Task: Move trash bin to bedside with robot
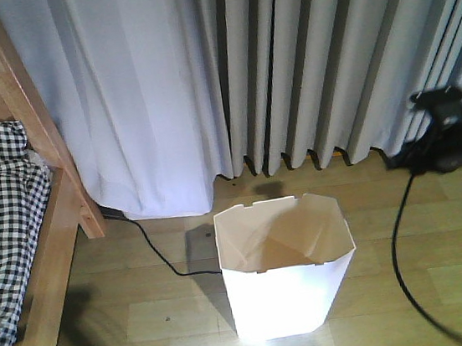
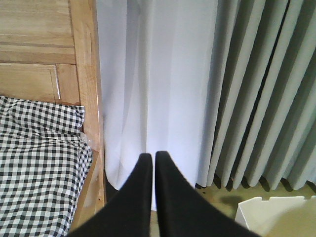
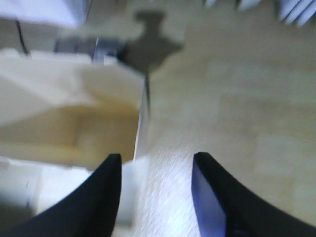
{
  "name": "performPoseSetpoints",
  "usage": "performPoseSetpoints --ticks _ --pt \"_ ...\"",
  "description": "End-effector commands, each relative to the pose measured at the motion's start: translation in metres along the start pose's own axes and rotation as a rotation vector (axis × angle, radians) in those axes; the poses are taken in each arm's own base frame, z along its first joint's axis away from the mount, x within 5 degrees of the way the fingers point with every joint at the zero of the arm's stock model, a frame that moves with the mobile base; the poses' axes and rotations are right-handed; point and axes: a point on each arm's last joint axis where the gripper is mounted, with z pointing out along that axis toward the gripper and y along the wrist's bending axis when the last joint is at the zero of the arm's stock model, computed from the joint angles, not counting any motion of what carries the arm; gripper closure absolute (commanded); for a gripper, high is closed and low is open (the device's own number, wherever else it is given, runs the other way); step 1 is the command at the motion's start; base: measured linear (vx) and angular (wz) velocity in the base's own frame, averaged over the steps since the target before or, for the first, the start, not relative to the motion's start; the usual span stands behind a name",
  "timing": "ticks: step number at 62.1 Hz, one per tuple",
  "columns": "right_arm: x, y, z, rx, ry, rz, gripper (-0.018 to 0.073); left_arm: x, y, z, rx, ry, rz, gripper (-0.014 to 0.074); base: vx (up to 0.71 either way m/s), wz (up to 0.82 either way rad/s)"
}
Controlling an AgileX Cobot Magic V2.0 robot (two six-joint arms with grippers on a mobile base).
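From the front view, the white trash bin (image 1: 286, 265) stands upright on the wooden floor (image 1: 147, 310), in front of the long grey curtains (image 1: 327, 60). It is open at the top and looks empty inside. The bed (image 1: 46, 246) with its light-brown wooden frame and black-and-white checked bedding (image 1: 0, 218) is at the left, well apart from the bin. A black cable (image 1: 161, 253) runs on the floor from under the curtain to behind the bin. At the right edge, the robot's black arm (image 1: 446, 142) hangs above the floor, to the right of the bin, with another black cable (image 1: 406, 261) trailing down from it.

From the left wrist view, the left hand (image 2: 150, 157) has its two black fingers pressed together, with only a thin line between them. It points at the white curtain (image 2: 158, 74) beside the bed frame (image 2: 89, 98). A corner of the bin's rim (image 2: 261, 207) shows at the bottom right.

The right wrist view is blurry. The right hand (image 3: 155, 160) is about half open and holds nothing. Its left finger (image 3: 106, 182) is over the bin's near corner (image 3: 131, 187), and its right finger (image 3: 207, 187) is over the bare floor beside the bin.
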Motion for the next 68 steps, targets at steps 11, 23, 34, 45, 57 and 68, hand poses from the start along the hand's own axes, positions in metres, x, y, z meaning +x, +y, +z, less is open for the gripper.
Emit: performPoseSetpoints --ticks 11,23,34,45,57,68 --pt "-0.021 0.02 -0.127 0.086 -0.313 -0.066 0.0228 -0.001 0.0 0.001 0.004 -0.062 -0.01 0.0602 0.0 0.0" --pt "0.002 0.042 -0.197 0.131 -0.507 -0.07 0.0228 -0.001 0.0 0.001 0.004 -0.062 -0.01 0.0602 0.0 0.0" --pt "0.033 0.06 -0.246 0.166 -0.692 -0.038 0.0228 -0.001 0.0 0.001 0.004 -0.062 -0.01 0.0602 0.0 0.0" --pt "0.063 0.081 -0.283 0.14 -0.888 -0.041 0.0228 -0.001 0.0 0.001 0.004 -0.062 -0.01 0.0602 0.0 0.0" --pt "0.093 0.091 -0.279 0.109 -0.938 -0.016 0.0228 -0.001 0.0 0.001 0.004 -0.062 -0.01 0.0602 0.0 0.0" --pt "0.104 0.1 -0.298 0.056 -1.062 -0.04 0.0228 -0.001 0.0 0.001 0.004 -0.062 -0.01 0.0602 0.0 0.0"
